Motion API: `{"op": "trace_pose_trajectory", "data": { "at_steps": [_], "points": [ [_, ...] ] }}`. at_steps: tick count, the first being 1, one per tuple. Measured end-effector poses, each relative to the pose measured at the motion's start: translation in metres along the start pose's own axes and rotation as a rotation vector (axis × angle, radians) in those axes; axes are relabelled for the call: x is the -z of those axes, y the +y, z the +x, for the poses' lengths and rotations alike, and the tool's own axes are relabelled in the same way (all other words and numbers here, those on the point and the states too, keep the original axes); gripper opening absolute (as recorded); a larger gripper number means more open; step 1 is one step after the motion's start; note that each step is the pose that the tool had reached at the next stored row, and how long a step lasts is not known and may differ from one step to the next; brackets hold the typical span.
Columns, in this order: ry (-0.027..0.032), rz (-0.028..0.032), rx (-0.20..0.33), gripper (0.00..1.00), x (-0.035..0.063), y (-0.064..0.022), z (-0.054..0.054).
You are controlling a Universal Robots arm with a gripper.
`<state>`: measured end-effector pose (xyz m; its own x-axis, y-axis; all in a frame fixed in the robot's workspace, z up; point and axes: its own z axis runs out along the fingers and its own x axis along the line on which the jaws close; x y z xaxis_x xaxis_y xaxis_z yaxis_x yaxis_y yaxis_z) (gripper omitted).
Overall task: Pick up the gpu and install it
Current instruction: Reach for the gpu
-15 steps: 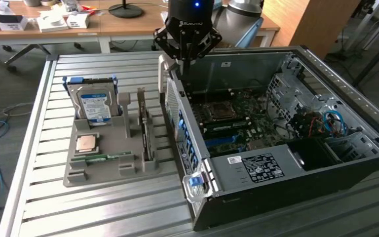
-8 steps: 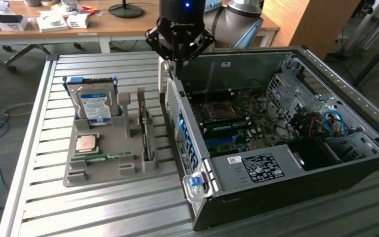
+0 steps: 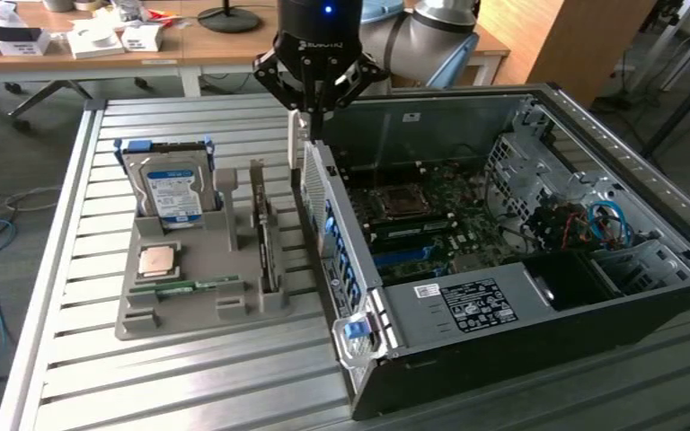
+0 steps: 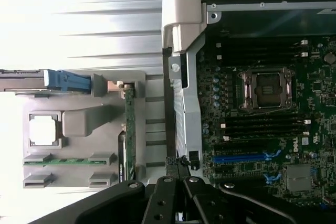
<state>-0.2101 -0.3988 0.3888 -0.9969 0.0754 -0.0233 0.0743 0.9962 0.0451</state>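
The gpu (image 3: 263, 235) is a thin dark card standing on edge in a slot of the grey holder (image 3: 190, 310) on the slatted table. The wrist view shows it edge-on as a green-edged strip, the gpu (image 4: 129, 129). My gripper (image 3: 317, 109) hangs shut and empty above the back wall of the open computer case (image 3: 465, 314), to the exterior view's right of the gpu and well above it. In the wrist view my gripper (image 4: 177, 163) has its fingertips together over the case's edge, beside the motherboard (image 4: 262, 129).
On the holder (image 4: 79, 124) also stand a silver hard drive (image 3: 172, 184) with blue rails, a processor chip (image 3: 157, 260) and a small green memory stick (image 3: 184, 287). The case holds an empty processor socket (image 3: 399, 202) and blue card slots (image 4: 239, 157). A cluttered desk (image 3: 93, 40) stands behind.
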Motion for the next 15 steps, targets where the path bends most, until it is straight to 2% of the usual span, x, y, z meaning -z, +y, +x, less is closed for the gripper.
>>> {"op": "trace_pose_trajectory", "data": {
  "at_steps": [15],
  "points": [
    [0.0, 0.0, 0.0, 0.11, -0.0008, -0.0018, 0.023]
  ]
}}
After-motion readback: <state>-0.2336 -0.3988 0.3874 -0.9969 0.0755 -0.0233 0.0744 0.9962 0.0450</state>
